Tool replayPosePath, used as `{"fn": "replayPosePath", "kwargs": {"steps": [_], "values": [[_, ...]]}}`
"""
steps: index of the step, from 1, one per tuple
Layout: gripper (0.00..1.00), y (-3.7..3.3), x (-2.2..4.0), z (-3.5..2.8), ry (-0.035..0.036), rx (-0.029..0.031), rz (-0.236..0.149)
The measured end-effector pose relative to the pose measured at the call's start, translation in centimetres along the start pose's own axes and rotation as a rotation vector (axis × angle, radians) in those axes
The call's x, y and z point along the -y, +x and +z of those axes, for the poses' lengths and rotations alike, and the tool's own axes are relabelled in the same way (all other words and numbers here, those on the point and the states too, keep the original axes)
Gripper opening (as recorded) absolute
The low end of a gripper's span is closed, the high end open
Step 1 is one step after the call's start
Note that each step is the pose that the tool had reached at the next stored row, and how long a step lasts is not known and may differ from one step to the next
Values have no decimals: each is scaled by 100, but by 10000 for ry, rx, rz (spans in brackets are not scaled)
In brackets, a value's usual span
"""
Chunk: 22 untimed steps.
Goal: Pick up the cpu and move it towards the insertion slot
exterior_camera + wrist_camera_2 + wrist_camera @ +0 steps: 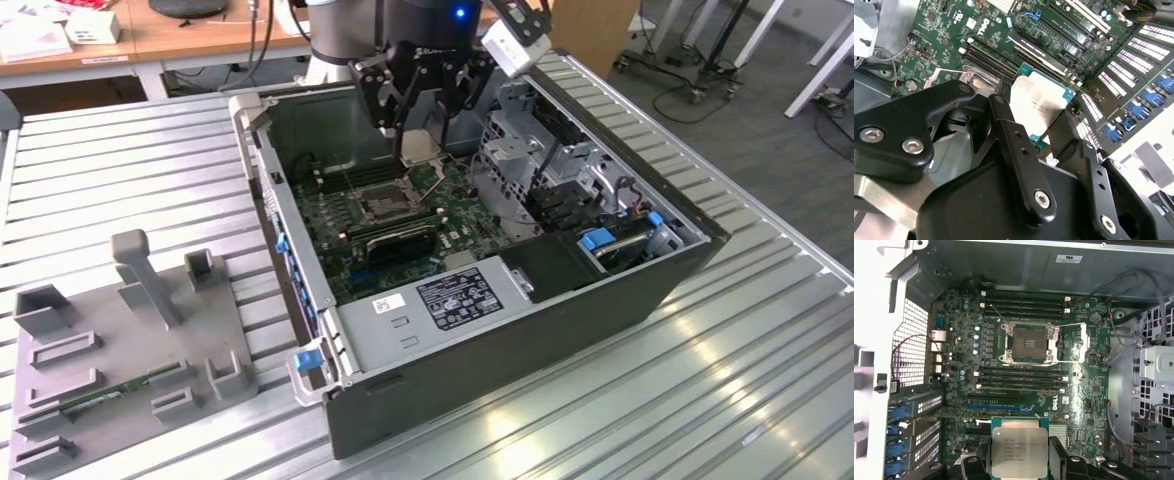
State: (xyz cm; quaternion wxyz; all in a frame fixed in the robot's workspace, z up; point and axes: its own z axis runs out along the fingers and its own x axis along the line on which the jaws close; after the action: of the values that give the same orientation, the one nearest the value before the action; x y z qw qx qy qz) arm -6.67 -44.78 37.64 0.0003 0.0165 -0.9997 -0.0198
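The black two-fingered gripper (1019,452) is clamping the flat square silvery-beige cpu (1019,452) by opposite edges, carrying it above the green motherboard (954,367), and would do well keeping it level and squared to the silver-framed, dark-centred insertion slot (1028,343) lying open farther on.

The cpu (1019,452) is seen as a thin flat square chip w/ a pale silvery metal face and a teal-green edge, small print across the face. It is held clear of the board, gripped at two opposite edges, face toward the first wrist cam; also seen in the second wrist view (1040,102) and, with its pale face showing, in the exterior view (419,146). The insertion slot (1029,343) is a square dark-centred socket w/ silvery frame, frame swung open, thin wire lever alongside. In the exterior view it lies mid-board (379,204), just nearer than the cpu and below it.
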Motion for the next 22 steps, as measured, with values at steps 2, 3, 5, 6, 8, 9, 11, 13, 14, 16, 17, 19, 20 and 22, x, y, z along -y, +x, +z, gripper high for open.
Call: {"fn": "replayPosePath", "kwargs": {"steps": [2, 3, 5, 6, 8, 9, 11, 13, 14, 16, 17, 19, 20, 22], "values": [[55, -19, 1, 0, 0, 0, 0], [55, -29, 1, 0, 0, 0, 0], [55, -50, 2, 0, 0, 0, 0], [55, -60, 2, 0, -1, 0, 0], [55, -80, 3, 0, -1, 0, 0], [55, -90, 3, 0, -1, 0, 0], [55, -109, 4, 0, 0, 0, 0], [55, -126, 4, 0, -1, 1, 0], [55, -134, 5, 0, 0, 0, 0], [55, -149, 5, 0, 0, 0, -1], [55, -157, 5, 0, 0, 0, 0], [55, -173, 6, 1, -1, 1, 0], [55, -181, 6, 0, 0, 0, 0], [55, -195, 7, 0, 0, 0, 0]]}}
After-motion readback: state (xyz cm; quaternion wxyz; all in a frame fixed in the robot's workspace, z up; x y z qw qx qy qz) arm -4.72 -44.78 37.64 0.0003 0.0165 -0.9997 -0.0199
